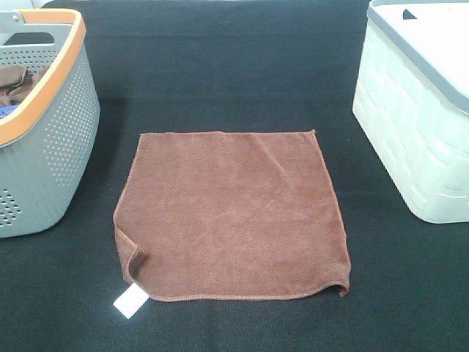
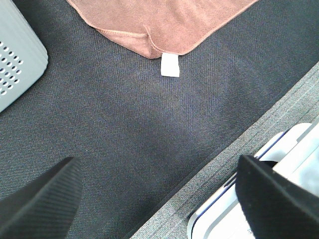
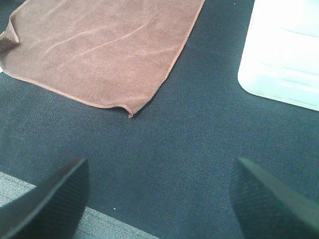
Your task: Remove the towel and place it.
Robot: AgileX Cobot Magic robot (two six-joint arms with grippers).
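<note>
The reddish-brown towel (image 1: 231, 213) lies spread flat on the black mat in the middle of the table. Its near-left corner is folded over, with the white tag (image 1: 130, 301) sticking out. In the left wrist view the towel's tagged corner (image 2: 164, 25) and the tag (image 2: 170, 65) show ahead of my left gripper (image 2: 159, 199), which is open and empty, well short of the cloth. In the right wrist view the towel (image 3: 99, 50) lies ahead of my right gripper (image 3: 159, 199), open and empty. Neither gripper shows in the high view.
A grey perforated basket with an orange rim (image 1: 51, 125) stands at the left and holds another brown cloth (image 1: 16, 82). A white lidded bin (image 1: 418, 110) stands at the right; it also shows in the right wrist view (image 3: 284, 55). A white device (image 2: 269, 209) sits by the mat's near edge.
</note>
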